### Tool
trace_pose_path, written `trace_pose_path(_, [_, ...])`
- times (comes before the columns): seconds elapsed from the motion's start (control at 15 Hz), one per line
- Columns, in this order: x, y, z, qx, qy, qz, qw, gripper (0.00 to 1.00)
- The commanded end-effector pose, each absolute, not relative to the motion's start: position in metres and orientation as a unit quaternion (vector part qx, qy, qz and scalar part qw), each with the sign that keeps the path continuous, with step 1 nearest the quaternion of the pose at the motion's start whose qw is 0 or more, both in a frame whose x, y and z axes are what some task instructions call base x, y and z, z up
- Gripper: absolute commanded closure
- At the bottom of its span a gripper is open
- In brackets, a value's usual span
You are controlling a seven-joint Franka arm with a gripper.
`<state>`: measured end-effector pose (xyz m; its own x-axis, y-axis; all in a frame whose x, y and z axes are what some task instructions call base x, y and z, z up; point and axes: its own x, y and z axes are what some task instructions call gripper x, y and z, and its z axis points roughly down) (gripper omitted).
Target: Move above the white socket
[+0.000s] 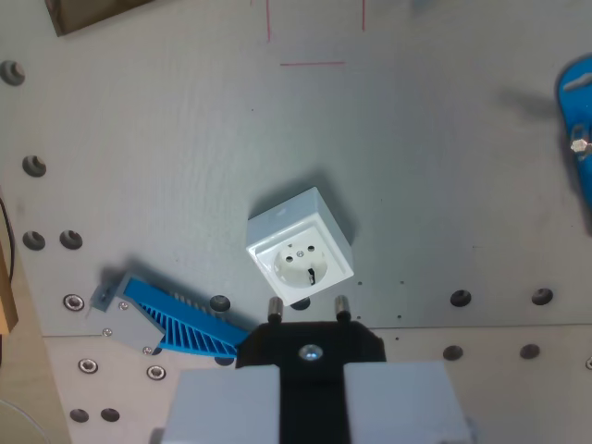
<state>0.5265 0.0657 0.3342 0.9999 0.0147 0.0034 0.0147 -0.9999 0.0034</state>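
The white socket point(300, 246) is a square box with a round two-hole face. It sits tilted on the grey table in the middle of the wrist view. My gripper point(311, 400) is at the bottom edge, shut on a black plug point(310, 350). The plug's two metal pins point(275, 309) point up the picture and end just below the socket's lower edge. One grey finger point(222, 407) shows on the wrist view's left of the plug, the other on its right. The socket lies slightly left of and above the plug's centre in the picture.
A blue ribbed part with a grey end point(171, 321) lies at the wrist view's lower left, touching the plug's side in the picture. Another blue object point(577, 120) is cut off at the right edge. The table point(185, 139) has several bolt holes point(34, 166). Red lines point(312, 64) are marked at the top.
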Motion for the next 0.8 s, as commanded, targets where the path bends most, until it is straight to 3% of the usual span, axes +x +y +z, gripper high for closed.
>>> trace_pose_path(0.07, [0.5263,0.0657,0.3342,1.000,0.007,0.002,0.002,1.00])
trace_pose_path(0.8, [0.5231,0.0657,0.3287,1.000,0.023,0.004,0.001,1.00])
